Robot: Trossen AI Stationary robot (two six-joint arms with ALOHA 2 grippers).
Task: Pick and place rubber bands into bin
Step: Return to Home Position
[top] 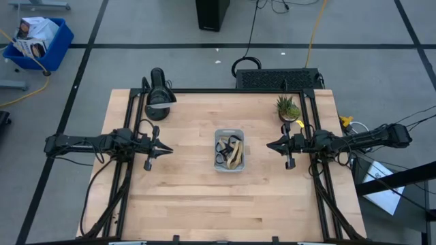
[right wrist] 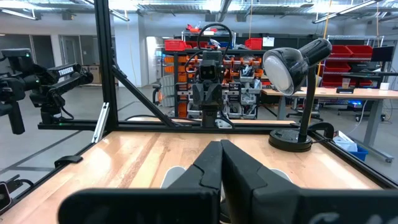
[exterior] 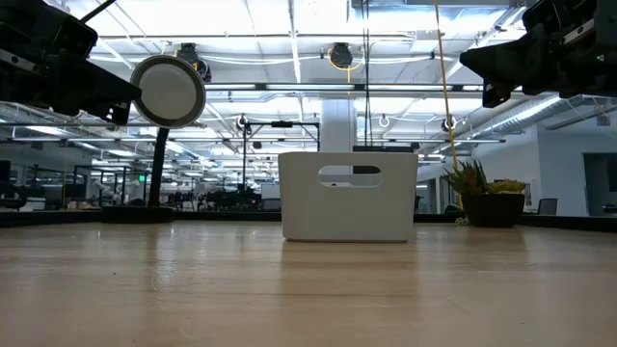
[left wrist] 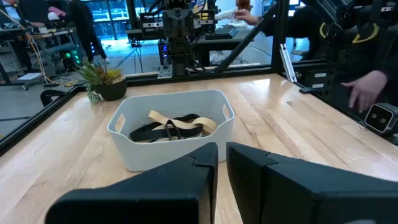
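The left gripper [top: 167, 150] hangs above the pale wooden table [top: 184, 204], its two dark fingers drawn together on nothing. Facing it, the right gripper [top: 269, 144] is pinched closed and just as empty. Between their tips, apart from both, stands the small translucent blue-grey plastic bin [top: 229, 131], with the thin tan and dark rubber bands [top: 231, 154] heaped inside.

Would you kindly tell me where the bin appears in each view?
High view: bin mid-table.
Low view: bin at centre.
Left wrist view: bin centre-left.
Right wrist view: only pale bin edges, low centre, mostly hidden.
Shared landmark: potted plant beside it, absent from right wrist view.
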